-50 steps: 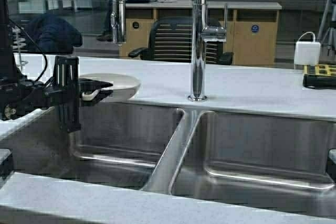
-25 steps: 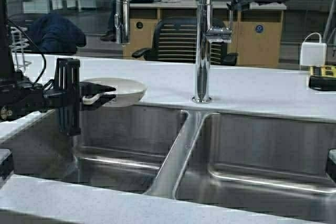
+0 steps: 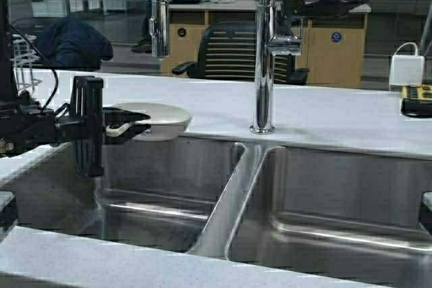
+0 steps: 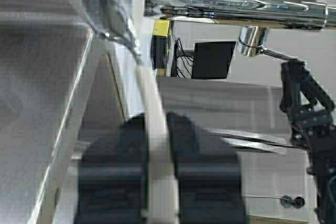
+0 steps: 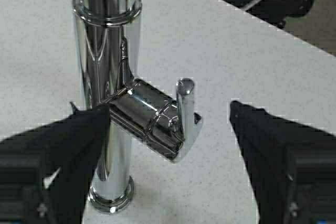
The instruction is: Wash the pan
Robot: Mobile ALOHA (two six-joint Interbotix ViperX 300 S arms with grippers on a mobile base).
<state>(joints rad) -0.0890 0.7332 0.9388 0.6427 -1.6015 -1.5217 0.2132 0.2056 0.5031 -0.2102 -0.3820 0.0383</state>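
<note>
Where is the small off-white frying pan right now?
In the high view, the small off-white frying pan sits left, at the left sink basin's back edge by the white countertop, its handle clamped in the left tool.

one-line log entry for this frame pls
left gripper: shut on pan handle, over left basin | right gripper: open, straddling faucet lever | water: none visible

High view: sitting above and behind the arms, looking forward and down across the double sink (image 3: pixel 236 187) and countertop (image 3: pixel 324 116), taking in the faucet (image 3: pixel 264 52) mid-frame, its top cut off.

Left wrist view: riding close on the left gripper (image 4: pixel 157 177), looking along its 2 fingers toward the faucet's horizontal pipe (image 4: pixel 236 9) crossing the upper frame.

Right wrist view: hovering very near, looking down on the faucet lever (image 5: pixel 186 114) between the right gripper's (image 5: pixel 168 150) 2 fingers.

All 3 views are sharing the faucet.
</note>
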